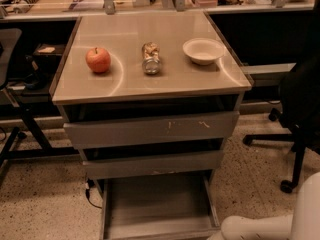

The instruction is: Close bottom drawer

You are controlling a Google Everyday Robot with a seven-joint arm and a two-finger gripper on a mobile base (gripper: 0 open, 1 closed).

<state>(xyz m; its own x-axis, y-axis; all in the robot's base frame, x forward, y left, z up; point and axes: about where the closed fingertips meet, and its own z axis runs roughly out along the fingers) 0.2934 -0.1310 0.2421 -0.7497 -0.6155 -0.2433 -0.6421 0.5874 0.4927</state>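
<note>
The bottom drawer [157, 204] is the narrowest of three grey drawers in the cabinet. It stands pulled far out toward me, its flat grey tray bare, and its front panel [160, 233] lies at the lower edge of the view. The mid-width drawer [152, 165] and the widest drawer [150, 129], which has pale scratches, both stand slightly out. Only a white arm link [265, 226] shows, at the bottom right, just right of the open drawer's front corner. My gripper is out of view below the frame.
On the cabinet top [200, 81] sit a red apple [98, 59], a lying can [150, 58] and a white bowl [203, 50]. A black office chair [300, 109] stands at the right. A desk leg [30, 129] and cables stand at the left. The floor is speckled.
</note>
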